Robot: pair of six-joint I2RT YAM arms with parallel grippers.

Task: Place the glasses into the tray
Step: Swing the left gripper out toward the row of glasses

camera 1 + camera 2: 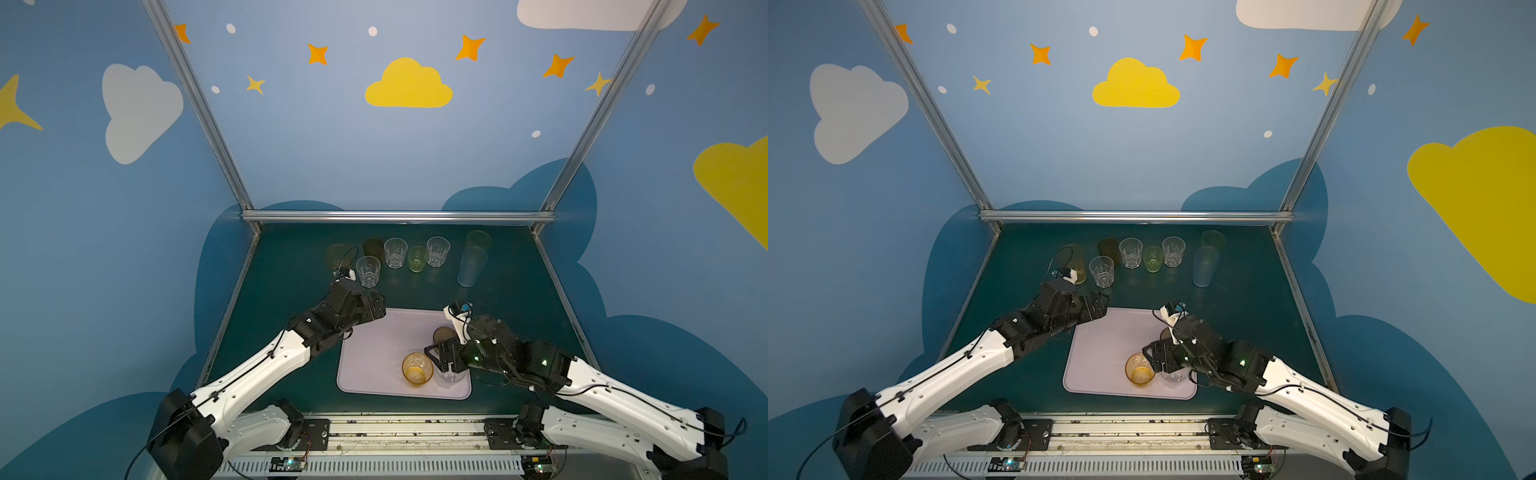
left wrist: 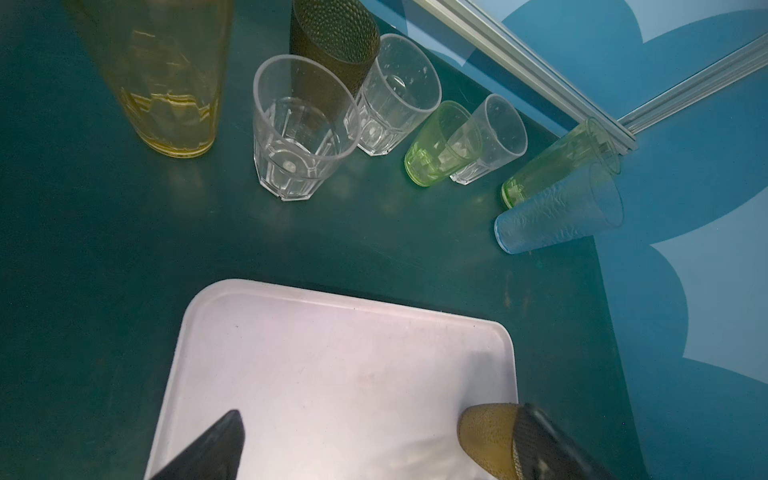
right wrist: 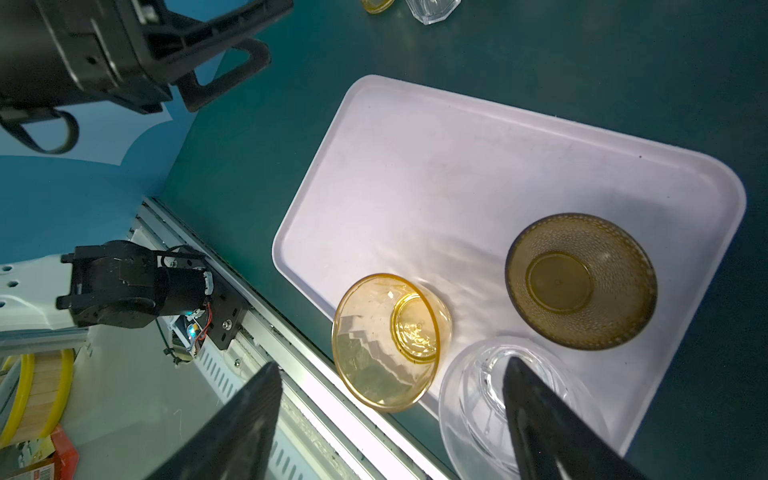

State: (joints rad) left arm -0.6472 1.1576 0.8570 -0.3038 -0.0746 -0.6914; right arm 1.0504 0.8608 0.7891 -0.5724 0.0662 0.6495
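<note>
**Under and ahead of the jaws: tumbler holdings**

Under the right gripper (image 3: 392,363), whose jaws are spread wide and clasp nothing, the flat pale lilac rectangular tray (image 3: 415,187) carries three upright glasses:
- a short amber translucent tumbler (image 3: 390,340) sits below the gap between the jaws.
- a short clear faceted tumbler (image 3: 478,399) is partly hidden by one finger, and contact cannot be told.
- a short brown dimpled tumbler (image 3: 582,282) stands just past that finger.

The left gripper (image 2: 382,415) has its jaws wide and empty over the bare part of the tray.

Ahead of the left jaws, off the tray on the dark green tabletop (image 2: 83,249), eight glasses stand:
- tall yellow tumbler (image 2: 166,83)
- dark brown dimpled tumbler (image 2: 332,41)
- nearest clear faceted tumbler (image 2: 299,137)
- second clear faceted tumbler (image 2: 395,95)
- short green tumbler (image 2: 440,145)
- third clear faceted tumbler (image 2: 490,137)
- tall green tumbler (image 2: 561,166)
- tall pale blue textured tumbler (image 2: 557,216)
</note>
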